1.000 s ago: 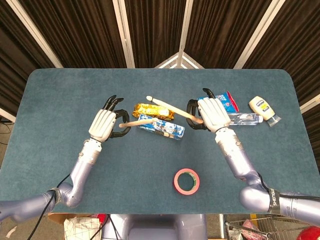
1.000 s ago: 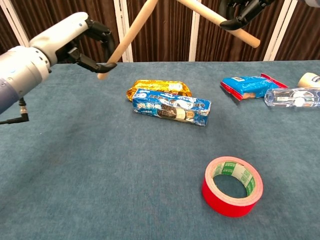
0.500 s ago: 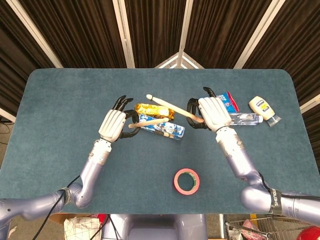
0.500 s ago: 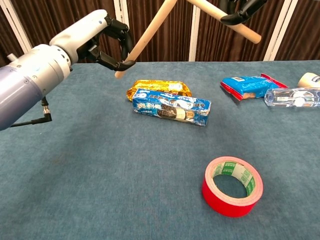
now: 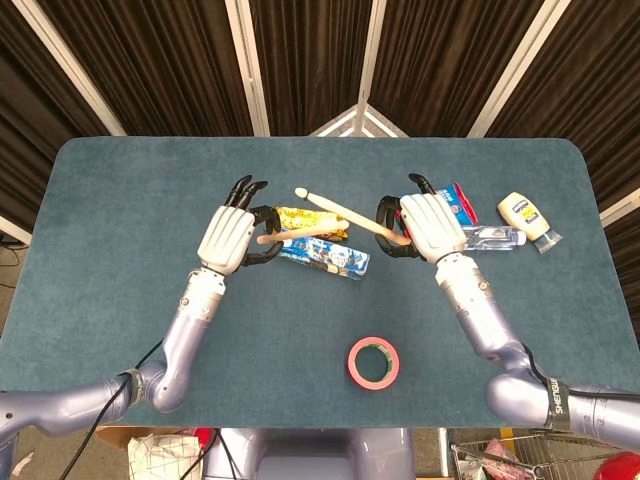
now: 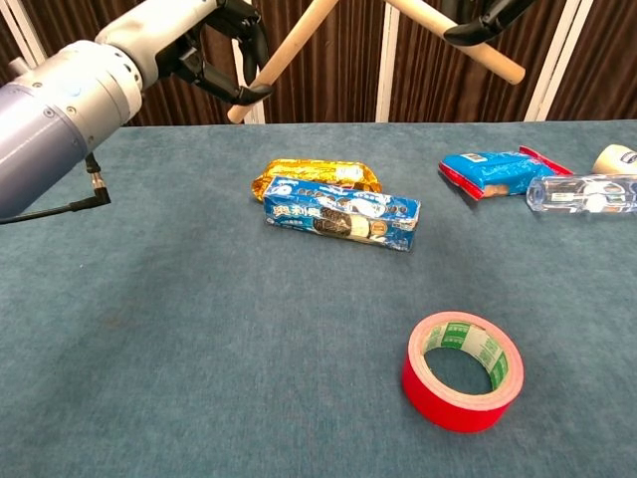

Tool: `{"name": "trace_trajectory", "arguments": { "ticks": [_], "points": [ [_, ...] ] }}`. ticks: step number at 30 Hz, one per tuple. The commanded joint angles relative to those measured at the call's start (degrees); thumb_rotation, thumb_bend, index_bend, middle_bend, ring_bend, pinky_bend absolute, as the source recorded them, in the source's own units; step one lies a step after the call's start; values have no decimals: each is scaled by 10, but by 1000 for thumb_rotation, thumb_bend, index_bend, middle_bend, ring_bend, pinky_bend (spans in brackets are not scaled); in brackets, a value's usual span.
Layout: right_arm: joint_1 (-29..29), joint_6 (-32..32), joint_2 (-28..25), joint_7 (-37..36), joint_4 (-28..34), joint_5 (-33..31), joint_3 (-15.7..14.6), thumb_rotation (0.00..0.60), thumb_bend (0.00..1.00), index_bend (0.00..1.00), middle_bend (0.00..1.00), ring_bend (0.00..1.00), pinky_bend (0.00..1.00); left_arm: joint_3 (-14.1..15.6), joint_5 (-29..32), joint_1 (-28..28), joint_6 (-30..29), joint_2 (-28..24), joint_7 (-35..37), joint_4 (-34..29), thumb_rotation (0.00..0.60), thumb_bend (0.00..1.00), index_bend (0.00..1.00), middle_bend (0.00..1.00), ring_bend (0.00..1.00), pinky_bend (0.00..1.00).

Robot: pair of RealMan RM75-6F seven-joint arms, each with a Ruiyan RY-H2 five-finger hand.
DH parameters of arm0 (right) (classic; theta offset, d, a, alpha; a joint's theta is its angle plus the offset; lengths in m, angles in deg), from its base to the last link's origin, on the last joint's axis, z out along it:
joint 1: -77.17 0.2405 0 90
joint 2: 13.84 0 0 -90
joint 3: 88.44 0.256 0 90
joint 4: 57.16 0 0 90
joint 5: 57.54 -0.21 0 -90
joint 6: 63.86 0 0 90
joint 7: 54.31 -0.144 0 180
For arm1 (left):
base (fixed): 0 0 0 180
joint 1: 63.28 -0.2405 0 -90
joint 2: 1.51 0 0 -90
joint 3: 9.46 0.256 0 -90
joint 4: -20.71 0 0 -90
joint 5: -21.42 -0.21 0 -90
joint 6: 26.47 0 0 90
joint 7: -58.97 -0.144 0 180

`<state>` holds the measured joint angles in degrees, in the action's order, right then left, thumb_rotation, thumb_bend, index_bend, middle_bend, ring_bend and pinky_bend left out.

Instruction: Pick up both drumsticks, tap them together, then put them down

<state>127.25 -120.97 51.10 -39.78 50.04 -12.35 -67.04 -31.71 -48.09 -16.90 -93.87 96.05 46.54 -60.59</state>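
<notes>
Above the desk, left hand and right hand each clasp fingers round a light, rigid drumstick's butt.

Two plain wooden drumsticks, both raised off table: left drumstick angled toward right drumstick, tips close, contact unclear.

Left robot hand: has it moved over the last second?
Yes. In the head view the left robot hand has shifted right and slightly up the frame, still holding its drumstick.
</notes>
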Motion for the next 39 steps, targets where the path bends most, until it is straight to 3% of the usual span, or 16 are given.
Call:
{"name": "trace_trajectory", "arguments": {
  "ticks": [1, 13, 39],
  "points": [
    [1, 0, -2, -2, 4, 0, 1, 600, 410, 845, 683, 574, 74, 0, 4, 2, 0, 3, 1, -1, 600, 466, 661, 596, 129, 36],
    [9, -3, -5, 6, 16, -8, -2, 600, 410, 845, 683, 574, 74, 6, 2, 14, -4, 34, 16, 23, 600, 466, 662, 596, 129, 36],
    [12, -6, -12, -4, 41, -2, -7, 600, 410, 847, 683, 574, 74, -1, 7, 23, -19, 47, 8, 36, 600, 466, 662, 596, 129, 36]
  ]
}}
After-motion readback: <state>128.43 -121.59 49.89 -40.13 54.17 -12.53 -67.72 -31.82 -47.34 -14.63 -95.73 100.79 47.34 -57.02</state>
